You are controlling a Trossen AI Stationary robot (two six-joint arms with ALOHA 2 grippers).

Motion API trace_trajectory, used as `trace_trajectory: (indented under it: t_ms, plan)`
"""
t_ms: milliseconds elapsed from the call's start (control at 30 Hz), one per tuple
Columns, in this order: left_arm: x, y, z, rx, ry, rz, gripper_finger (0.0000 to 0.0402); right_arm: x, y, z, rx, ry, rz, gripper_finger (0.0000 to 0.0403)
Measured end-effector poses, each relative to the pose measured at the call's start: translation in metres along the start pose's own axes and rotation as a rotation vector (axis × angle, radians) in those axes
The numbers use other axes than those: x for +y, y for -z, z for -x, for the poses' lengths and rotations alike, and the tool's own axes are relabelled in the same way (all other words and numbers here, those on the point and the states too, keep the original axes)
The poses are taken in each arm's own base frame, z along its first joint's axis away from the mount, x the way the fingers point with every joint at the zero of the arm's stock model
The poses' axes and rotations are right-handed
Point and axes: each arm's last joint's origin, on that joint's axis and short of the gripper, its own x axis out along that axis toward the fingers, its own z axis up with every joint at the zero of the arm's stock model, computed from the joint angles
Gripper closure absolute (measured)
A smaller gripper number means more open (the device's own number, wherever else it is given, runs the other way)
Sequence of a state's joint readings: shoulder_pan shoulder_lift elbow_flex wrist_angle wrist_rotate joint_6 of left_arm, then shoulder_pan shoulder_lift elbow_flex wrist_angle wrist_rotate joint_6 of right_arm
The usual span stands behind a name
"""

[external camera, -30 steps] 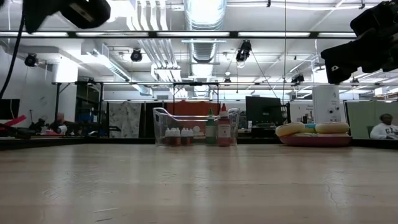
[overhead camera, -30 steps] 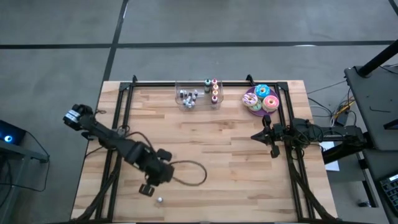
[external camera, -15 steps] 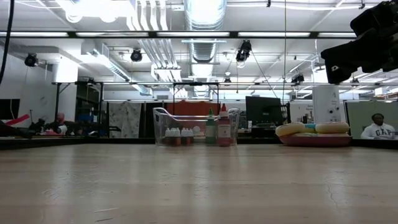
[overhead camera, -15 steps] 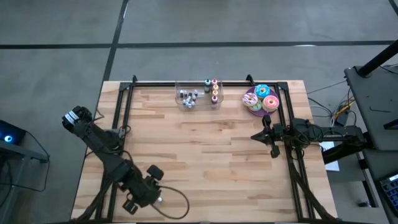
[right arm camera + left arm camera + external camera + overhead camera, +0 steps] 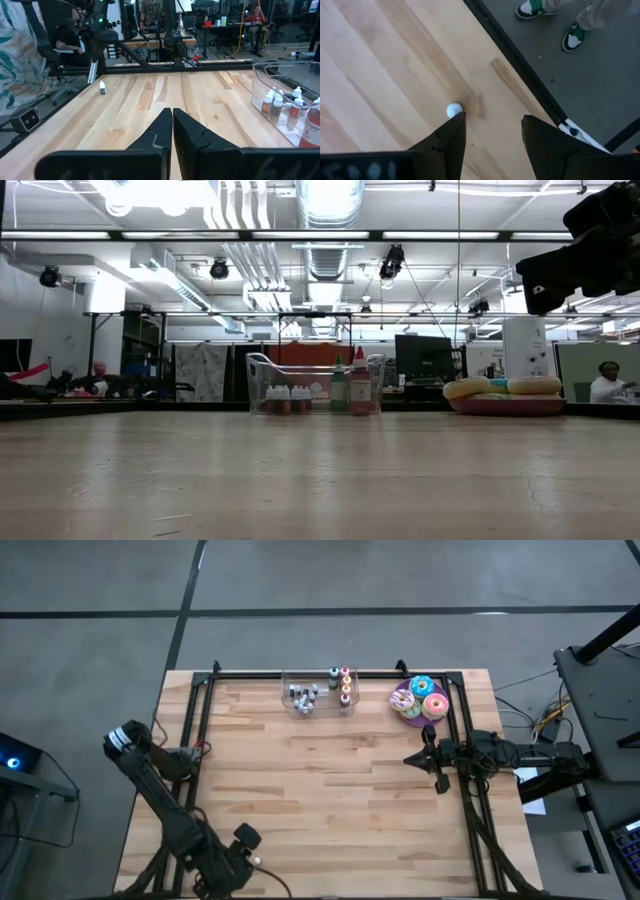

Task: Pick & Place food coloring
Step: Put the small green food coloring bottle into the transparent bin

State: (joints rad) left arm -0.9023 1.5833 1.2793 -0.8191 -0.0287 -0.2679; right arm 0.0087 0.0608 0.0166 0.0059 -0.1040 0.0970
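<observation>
Hiding half behind left tool (image 5: 492, 132), small bottle (image 5: 453, 110)

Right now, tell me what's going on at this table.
The left gripper is open at the table's near-left corner. One small food coloring bottle stands free just beside its fingers. The other bottles sit in the clear bin at the far edge, near a plate of doughnuts. The right gripper waits shut at the right side, empty.

Bright even overhead light, ceiling lamps (image 5: 325, 198) flaring in the low view, soft faint shadows, near desk (image 5: 320, 480) blurred
</observation>
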Motion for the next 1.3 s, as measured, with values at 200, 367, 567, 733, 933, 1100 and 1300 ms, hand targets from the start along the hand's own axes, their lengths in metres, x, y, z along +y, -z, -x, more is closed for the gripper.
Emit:
trace_trajectory:
  t_ms: [200,367,567,733,933,1100,1300]
  plan:
    - [-0.001,-0.008,-0.016,0.023,-0.054,-0.006,0.0239,0.0,0.0,0.0,0.0,0.0,0.0,0.0394]
    - [-0.001,-0.008,-0.027,0.051,-0.07,-0.005,0.0239,0.0,0.0,0.0,0.0,0.0,0.0,0.0394]
    - [0.003,-0.007,-0.04,0.08,-0.122,-0.002,0.0239,0.0,0.0,0.0,0.0,0.0,0.0,0.0394]
    - [0.013,-0.006,-0.049,0.109,-0.144,0.018,0.0239,0.0,0.0,0.0,0.0,0.0,0.0,0.0394]
    - [0.022,0.003,-0.06,0.156,-0.164,0.033,0.0239,0.0,0.0,0.0,0.0,0.001,0.0,0.0394]
    - [0.023,0.008,-0.067,0.148,-0.159,0.043,0.0239,0.0,0.0,0.0,0.0,0.001,0.0,0.0394]
    - [0.022,0.006,-0.069,0.13,-0.154,0.046,0.0239,0.0,0.0,0.0,0.0,0.0,0.0,0.0394]
